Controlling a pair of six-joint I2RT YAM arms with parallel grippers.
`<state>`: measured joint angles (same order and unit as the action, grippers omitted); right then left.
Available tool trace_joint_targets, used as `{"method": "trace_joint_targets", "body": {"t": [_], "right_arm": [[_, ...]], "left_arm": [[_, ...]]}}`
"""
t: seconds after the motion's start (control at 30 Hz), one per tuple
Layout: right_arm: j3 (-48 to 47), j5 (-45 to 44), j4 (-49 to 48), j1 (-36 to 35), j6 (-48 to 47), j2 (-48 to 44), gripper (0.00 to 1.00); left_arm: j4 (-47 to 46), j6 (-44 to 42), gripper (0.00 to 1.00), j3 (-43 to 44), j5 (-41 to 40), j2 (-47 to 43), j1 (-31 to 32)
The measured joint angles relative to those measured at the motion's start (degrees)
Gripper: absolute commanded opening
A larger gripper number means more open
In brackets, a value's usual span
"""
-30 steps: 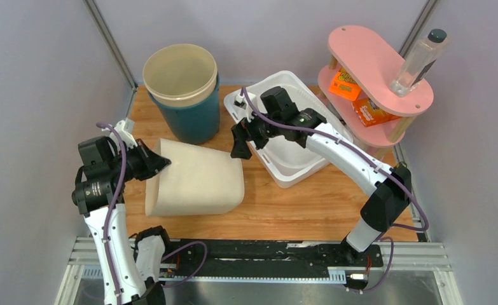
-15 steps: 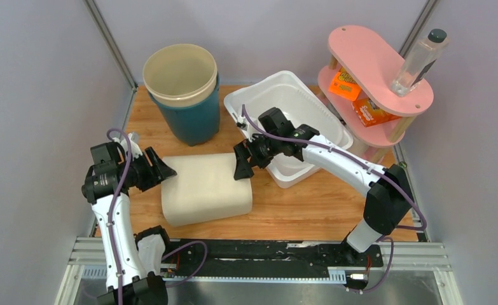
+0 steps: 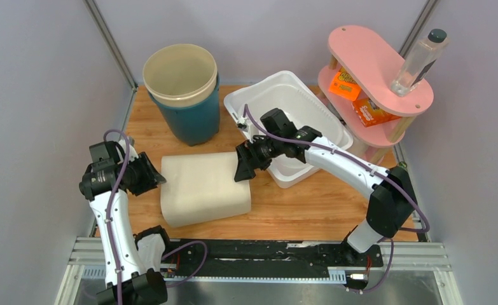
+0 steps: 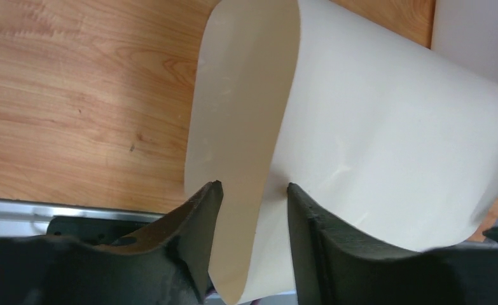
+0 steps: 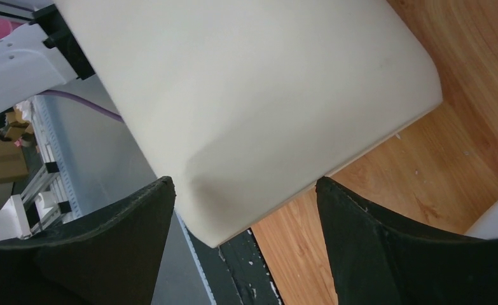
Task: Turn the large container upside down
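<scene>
Large container [image 3: 205, 187] lies on its side on the table [image 3: 310, 203], btwn both arms; flip looks basically done. Left gripper [image 4: 249, 197] pinches its rim wall, jaws narrow. Right gripper [image 5: 243, 210] spread wide round the far corner, not clamping. Left: release, back off.

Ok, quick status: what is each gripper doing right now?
Left gripper: fingers either side of the large cream plastic container wall at its rim; a firm clamp cannot be told.
Right gripper: open, straddling the container's closed end.
</scene>
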<state>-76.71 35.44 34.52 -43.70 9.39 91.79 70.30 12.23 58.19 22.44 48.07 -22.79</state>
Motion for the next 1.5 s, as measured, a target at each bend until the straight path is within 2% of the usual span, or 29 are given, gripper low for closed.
{"method": "trace_joint_targets", "body": {"t": [0.03, 0.07, 0.13, 0.33, 0.47, 0.73, 1.0, 1.23, 1.33, 1.5], "right_arm": [[0.0, 0.6, -0.1, 0.0, 0.0, -0.3, 0.8], [0.0, 1.7, -0.2, 0.0, 0.0, -0.6, 0.79], [0.0, 3.3, -0.7, 0.0, 0.0, -1.0, 0.78], [-2.1, 6.7, -1.0, 0.0, 0.1, -0.8, 0.78], [-4.9, 8.1, -1.1, -0.1, 0.3, -0.2, 0.79], [-12.8, 8.3, -1.7, -2.4, 0.7, 3.0, 0.83], [-21.2, 8.1, -3.5, -8.0, -1.2, 6.9, 0.85], [-32.9, 8.9, -5.6, -10.9, -2.0, 15.5, 0.88], [-37.4, 9.4, -7.0, -11.8, -1.9, 19.2, 0.89], [-40.5, 9.5, -8.8, -12.3, -2.0, 22.8, 0.91]], "left_arm": [[0.0, 0.0, 0.36, 0.1, -0.3, 0.2, -0.1], [0.1, -0.1, 0.23, 0.1, -0.5, 0.4, -0.2], [0.1, 0.0, 0.11, 0.1, -0.7, 0.6, -0.2], [-1.0, -0.9, 0.03, 0.3, -2.5, 1.0, -0.6], [-2.0, -1.2, 0.04, 0.2, -4.2, 1.2, -0.9], [-2.9, -1.9, 0.27, 0.2, -8.3, 2.3, -1.3], [-3.8, -1.9, 0.7, 1.5, -10.2, 4.3, -1.4], [-5.3, -2.0, 0.81, 5.4, -13.1, 5.3, -1.5], [-4.9, -2.2, 0.96, 8.3, -15.1, 5.4, -1.6], [-1.6, -2.4, 0.99, 16.8, -17.2, 5.0, -1.5]]}}
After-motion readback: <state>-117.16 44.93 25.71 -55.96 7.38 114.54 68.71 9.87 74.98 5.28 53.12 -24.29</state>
